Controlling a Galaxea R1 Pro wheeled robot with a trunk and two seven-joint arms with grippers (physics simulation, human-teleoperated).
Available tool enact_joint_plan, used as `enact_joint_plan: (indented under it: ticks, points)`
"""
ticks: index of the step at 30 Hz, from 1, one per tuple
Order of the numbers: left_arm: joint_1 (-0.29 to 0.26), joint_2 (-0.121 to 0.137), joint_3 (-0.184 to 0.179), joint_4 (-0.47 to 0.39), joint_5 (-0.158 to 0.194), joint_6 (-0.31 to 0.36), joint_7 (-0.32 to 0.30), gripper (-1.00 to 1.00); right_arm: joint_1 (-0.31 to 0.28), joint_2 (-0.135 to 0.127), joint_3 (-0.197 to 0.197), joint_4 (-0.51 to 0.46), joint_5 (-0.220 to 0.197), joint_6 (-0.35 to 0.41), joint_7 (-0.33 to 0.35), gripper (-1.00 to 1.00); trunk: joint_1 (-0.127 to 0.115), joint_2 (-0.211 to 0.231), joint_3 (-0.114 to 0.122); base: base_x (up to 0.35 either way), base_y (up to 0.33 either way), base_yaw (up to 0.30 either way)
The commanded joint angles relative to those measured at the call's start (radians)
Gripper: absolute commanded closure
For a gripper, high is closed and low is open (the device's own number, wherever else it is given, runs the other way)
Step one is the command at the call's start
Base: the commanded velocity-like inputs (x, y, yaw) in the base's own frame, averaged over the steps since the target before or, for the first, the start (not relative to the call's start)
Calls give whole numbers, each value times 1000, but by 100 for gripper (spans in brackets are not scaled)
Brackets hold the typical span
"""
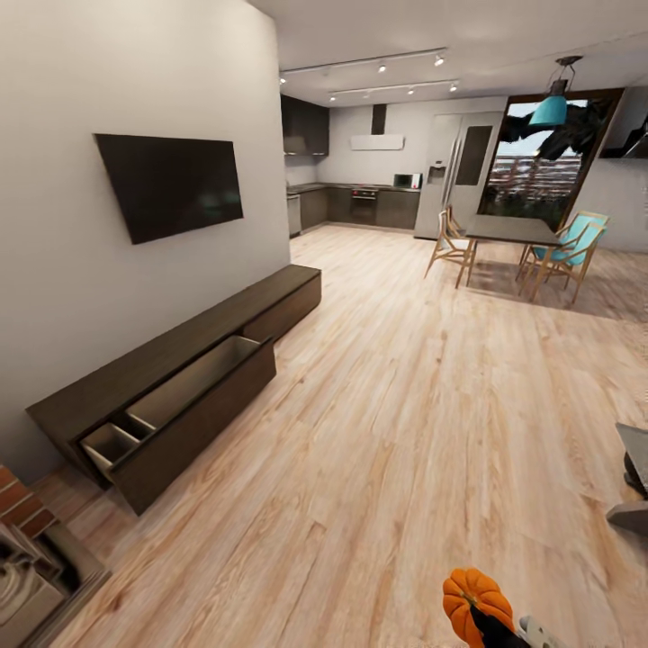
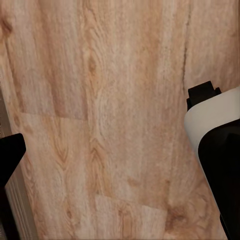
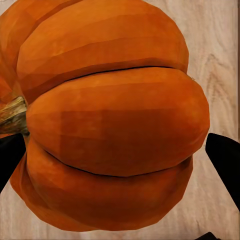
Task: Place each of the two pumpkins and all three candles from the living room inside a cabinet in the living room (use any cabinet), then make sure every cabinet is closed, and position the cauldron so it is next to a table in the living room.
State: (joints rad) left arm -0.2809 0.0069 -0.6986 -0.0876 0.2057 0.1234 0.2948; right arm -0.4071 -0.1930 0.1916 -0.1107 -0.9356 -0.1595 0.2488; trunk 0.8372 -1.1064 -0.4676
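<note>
Head view: right gripper (image 1: 504, 630) is carrying a pumpkin (image 1: 474, 601) low at the frame's bottom edge; the cabinet (image 1: 193, 373) is sitting ahead-left across the floor (image 1: 405, 405), well apart, one drawer (image 1: 184, 396) standing open, long axis along the wall.

Left wrist view: left gripper (image 2: 115, 145) is hanging over bare floor, jaws apart, gripping nothing.

Right wrist view: pumpkin (image 3: 110, 120) is sitting clamped between the dark fingers (image 3: 225, 160), stem sideways.

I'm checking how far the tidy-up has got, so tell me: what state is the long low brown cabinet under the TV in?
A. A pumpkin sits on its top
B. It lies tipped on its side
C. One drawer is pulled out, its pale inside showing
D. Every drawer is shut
C: in the head view the cabinet has one drawer pulled out onto the floor side, its beige compartments exposed.
</note>
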Motion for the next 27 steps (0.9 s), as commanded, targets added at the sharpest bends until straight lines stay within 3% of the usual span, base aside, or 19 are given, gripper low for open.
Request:
enact_joint_plan:
  ticks: [1, 16, 20, 27]
  points:
    - [0, 1, -9, -3, 9, 7, 4, -100, -1, 0, 8, 1, -11, -3, 4, 100, 0, -1, -1, 0, 0, -164]
    - [0, 1, -9, -3, 9, 7, 4, -100, -1, 0, 8, -1, -7, -3, 6, 100, 0, -1, -1, 0, 0, -164]
    - [5, -17, -2, -3, 20, 9, 2, -100, -1, 1, 7, -4, 19, -3, 6, 100, 0, -1, -1, 0, 0, -164]
    - [23, -23, -1, -11, 23, -7, -38, -100, -1, 2, 8, -5, 26, -3, 4, 100, 0, -1, -1, 0, 0, -164]
